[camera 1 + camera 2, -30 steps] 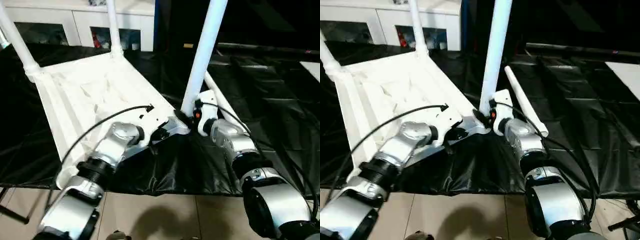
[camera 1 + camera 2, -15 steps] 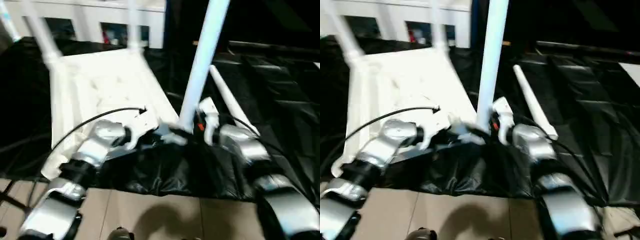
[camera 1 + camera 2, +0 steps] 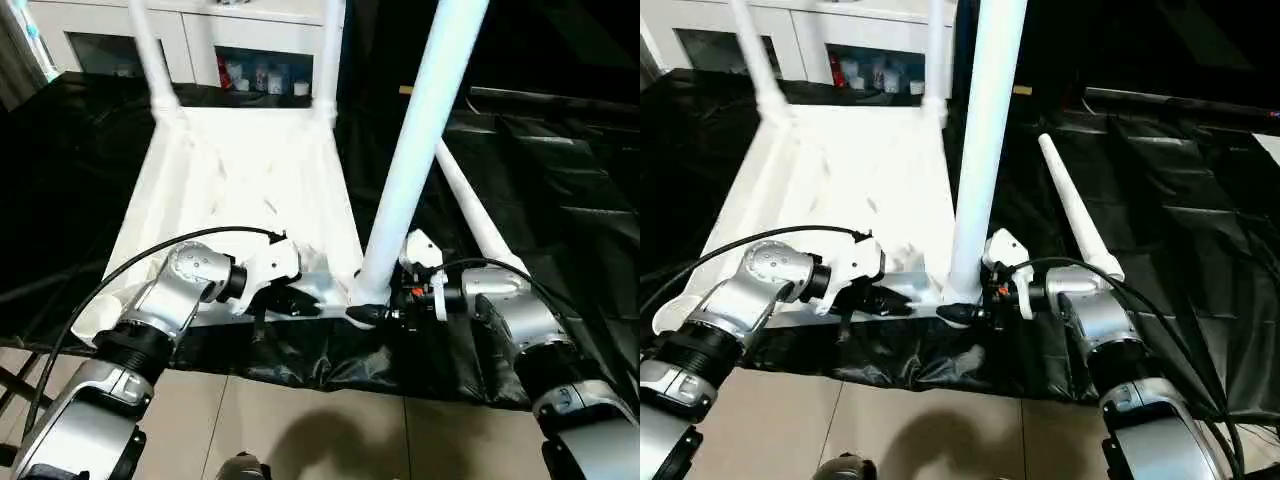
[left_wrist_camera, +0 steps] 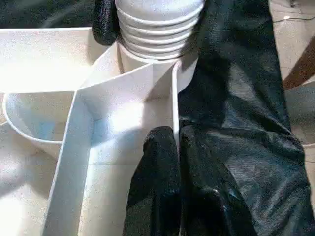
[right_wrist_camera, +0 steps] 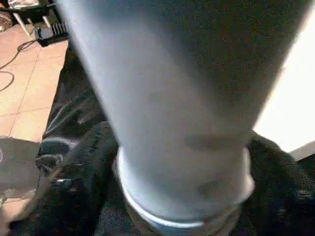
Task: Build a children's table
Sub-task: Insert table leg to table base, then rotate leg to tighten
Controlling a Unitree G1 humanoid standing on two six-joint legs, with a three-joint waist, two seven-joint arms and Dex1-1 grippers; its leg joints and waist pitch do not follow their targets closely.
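Note:
The white table top (image 3: 240,180) lies upside down on a black sheet. Two legs (image 3: 150,55) (image 3: 330,50) stand in its far corners. A third leg (image 3: 420,150) stands upright in the near right corner socket, and its ribbed end (image 4: 157,24) shows in the left wrist view. My right gripper (image 3: 375,312) clasps this leg's base, with black fingers (image 5: 88,167) pressed against both sides. My left gripper (image 4: 176,137) is shut on the thin rim wall of the top beside that socket. A fourth leg (image 3: 1075,215) lies loose on the sheet to the right.
The black sheet (image 3: 560,180) covers the work surface and hangs crumpled over its near edge, with tiled floor (image 3: 300,430) below. A white cabinet with glass doors (image 3: 240,40) stands behind the table top. Black cables loop over both forearms.
The table top has turned clockwise on the sheet. Both grippers stay at the near right corner. My right wrist has turned around the leg's base. The left grip on the rim is unchanged.

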